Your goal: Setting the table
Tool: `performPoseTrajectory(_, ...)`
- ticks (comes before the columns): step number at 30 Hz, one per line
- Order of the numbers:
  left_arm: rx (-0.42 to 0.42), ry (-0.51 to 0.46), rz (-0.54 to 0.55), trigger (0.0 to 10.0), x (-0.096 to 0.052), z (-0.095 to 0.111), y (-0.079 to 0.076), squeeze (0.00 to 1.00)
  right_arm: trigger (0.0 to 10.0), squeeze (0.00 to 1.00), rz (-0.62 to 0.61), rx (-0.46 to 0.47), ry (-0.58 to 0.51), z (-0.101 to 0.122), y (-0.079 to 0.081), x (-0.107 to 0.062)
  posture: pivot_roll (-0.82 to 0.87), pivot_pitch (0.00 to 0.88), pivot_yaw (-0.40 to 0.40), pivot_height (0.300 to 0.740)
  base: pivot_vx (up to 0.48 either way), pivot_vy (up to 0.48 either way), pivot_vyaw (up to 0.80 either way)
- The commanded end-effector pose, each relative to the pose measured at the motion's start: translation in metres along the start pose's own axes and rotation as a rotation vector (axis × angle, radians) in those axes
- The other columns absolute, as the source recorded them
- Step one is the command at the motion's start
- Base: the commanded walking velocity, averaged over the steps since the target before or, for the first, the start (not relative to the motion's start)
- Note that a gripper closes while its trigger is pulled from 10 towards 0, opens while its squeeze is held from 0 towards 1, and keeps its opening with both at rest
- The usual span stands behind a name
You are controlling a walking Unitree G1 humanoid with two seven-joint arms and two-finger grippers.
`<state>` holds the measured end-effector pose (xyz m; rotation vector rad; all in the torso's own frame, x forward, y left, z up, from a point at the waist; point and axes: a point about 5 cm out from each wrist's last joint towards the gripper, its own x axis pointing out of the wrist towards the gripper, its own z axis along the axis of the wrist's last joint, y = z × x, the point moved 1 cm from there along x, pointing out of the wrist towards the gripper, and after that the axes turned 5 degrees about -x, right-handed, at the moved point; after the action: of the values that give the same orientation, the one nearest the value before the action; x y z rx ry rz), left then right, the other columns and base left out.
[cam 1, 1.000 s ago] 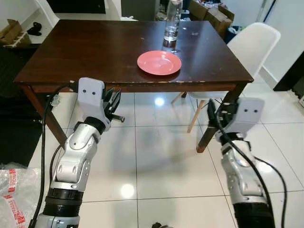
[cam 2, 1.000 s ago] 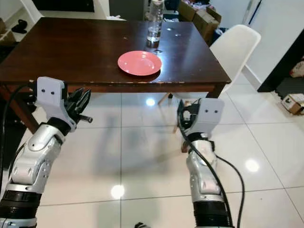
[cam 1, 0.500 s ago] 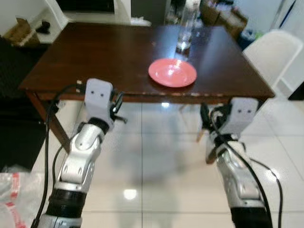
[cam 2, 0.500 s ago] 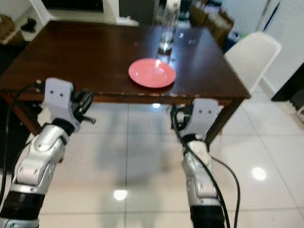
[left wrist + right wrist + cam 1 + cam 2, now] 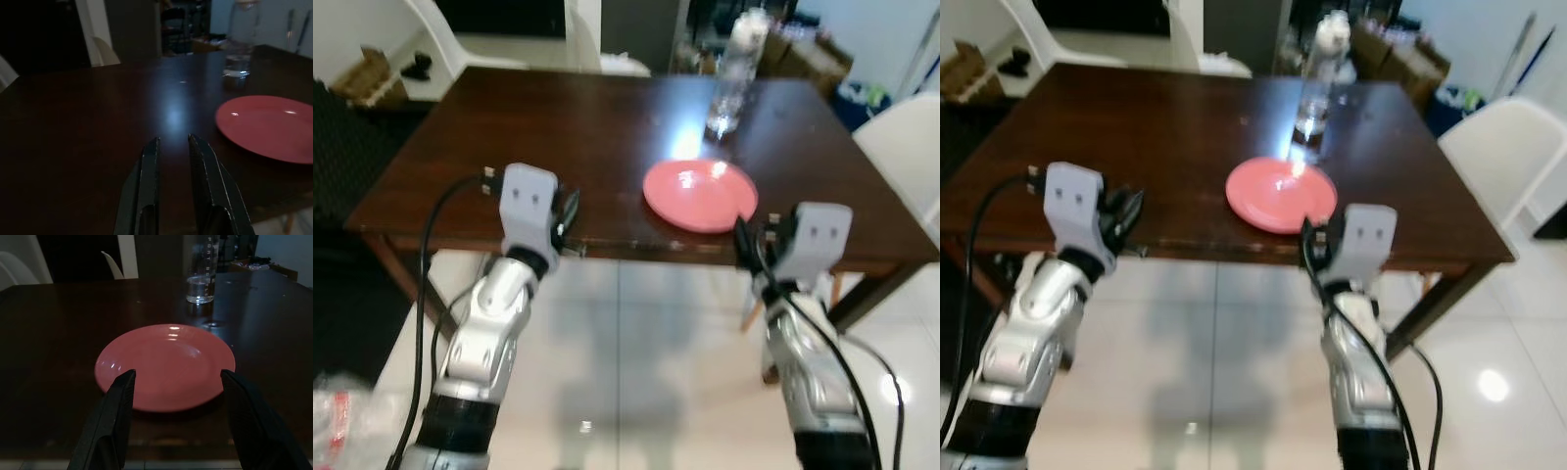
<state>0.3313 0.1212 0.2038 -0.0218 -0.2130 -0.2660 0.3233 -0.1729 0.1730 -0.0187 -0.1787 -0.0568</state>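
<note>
While both arms move forward at the table's near edge, the plate lies straight ahead of the right one.

Right gripper (image 5: 173, 418): fingers spread wide, empty, level with the near edge of the table (image 5: 509, 127), framing the plate (image 5: 700, 194) just beyond; nearer arm. Left gripper (image 5: 173, 166): fingers almost together, empty, plate off to its right. Plate: round, shallow, glossy pink-red, no long axis. Table: dark polished wood. Bottle (image 5: 732, 67): clear plastic, upright, just beyond plate. Chair (image 5: 1503, 147): white, far right.

Glossy pink plate (image 5: 700, 194) on polished dark wooden table (image 5: 529, 127); clear plastic bottle (image 5: 732, 70).
</note>
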Motion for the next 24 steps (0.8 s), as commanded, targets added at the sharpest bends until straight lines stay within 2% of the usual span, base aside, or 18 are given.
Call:
performPoseTrajectory(1,-0.001,0.013,-0.023,10.0,0.000,-0.003,-0.006,0.00,10.0,0.00,-0.030,0.003,0.028,-0.005,-0.008,-0.002,-0.06,0.055,0.066,0.740,0.469,0.000,-0.78)
performPoseTrajectory(10,-0.001,0.018,-0.033,10.0,0.001,-0.004,-0.008,0.00,10.0,0.00,-0.036,-0.007,0.035,-0.006,-0.009,-0.003,-0.07,0.050,0.069,0.740,0.469,0.000,-0.75)
performPoseTrajectory(20,0.000,0.021,-0.031,10.0,0.000,-0.004,-0.007,0.00,10.0,0.00,0.011,-0.015,0.050,-0.007,-0.004,-0.002,-0.07,0.047,0.069,0.740,0.469,0.000,0.00)
performPoseTrajectory(22,0.003,0.030,-0.023,10.0,0.000,-0.005,-0.005,0.00,10.0,0.00,0.091,-0.008,0.060,-0.007,0.004,-0.004,-0.07,0.047,0.072,0.740,0.441,0.000,0.00)
performPoseTrajectory(24,0.007,0.055,-0.007,10.0,-0.004,-0.008,0.003,0.00,10.0,0.00,0.213,0.013,0.069,-0.005,0.017,-0.008,-0.07,0.049,0.073,0.740,0.167,0.000,0.00)
